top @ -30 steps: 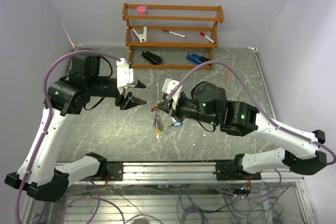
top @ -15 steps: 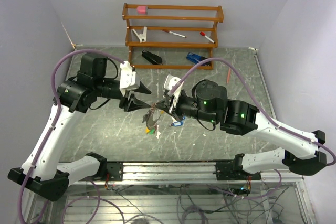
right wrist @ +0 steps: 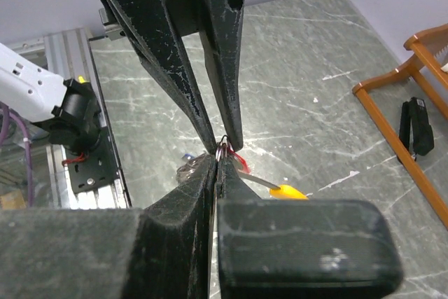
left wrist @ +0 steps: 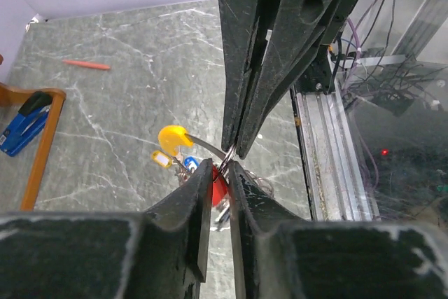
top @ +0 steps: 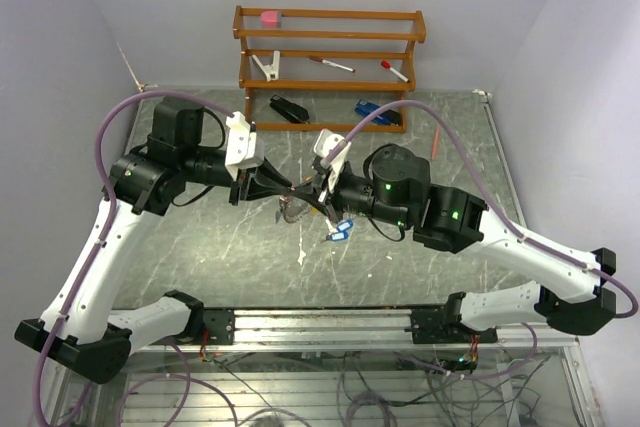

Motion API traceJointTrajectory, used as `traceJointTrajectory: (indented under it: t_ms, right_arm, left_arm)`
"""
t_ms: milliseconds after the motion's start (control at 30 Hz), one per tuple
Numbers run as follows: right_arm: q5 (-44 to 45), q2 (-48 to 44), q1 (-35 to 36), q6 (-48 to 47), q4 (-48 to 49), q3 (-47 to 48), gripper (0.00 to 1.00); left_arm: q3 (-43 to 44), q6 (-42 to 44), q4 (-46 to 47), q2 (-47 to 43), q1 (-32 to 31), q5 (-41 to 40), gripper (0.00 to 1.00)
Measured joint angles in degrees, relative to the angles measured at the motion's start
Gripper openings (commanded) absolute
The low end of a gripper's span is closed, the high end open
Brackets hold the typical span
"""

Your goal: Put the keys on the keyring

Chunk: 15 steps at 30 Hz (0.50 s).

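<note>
Two grippers meet mid-air over grey marbled table (left wrist: 126, 68). My right gripper (right wrist: 218, 160) clenched on thin silvery wire keyring (right wrist: 223, 143). My left gripper (left wrist: 221, 167) narrowed around same ring, hold uncertain. Small keys with coloured plastic tags (left wrist: 173, 135) dangle beneath; whether all threaded, cannot tell.

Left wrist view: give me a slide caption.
Left gripper and right gripper meet at the keyring, yellow-tagged key hanging beside.

My black fingers (left wrist: 189, 201) look matt and scuffed. The keyring (left wrist: 225, 153) is shiny metal, the yellow tag (left wrist: 173, 135) smooth plastic.
</note>
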Motion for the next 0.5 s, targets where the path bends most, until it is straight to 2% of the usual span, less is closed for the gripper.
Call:
traceJointTrajectory:
  t_ms: [200, 500]
  right_arm:
    - [-1.0, 0.0, -2.1, 2.6, 1.4, -0.6, 0.0]
    - [-5.3, 0.1, -4.7, 6.6, 2.2, -1.1, 0.0]
  left_arm:
    - [-0.4, 0.6, 0.0, -0.2, 0.0, -0.1, 0.19]
    - [-1.0, 2.9, -0.4, -0.4, -0.1, -0.9, 0.22]
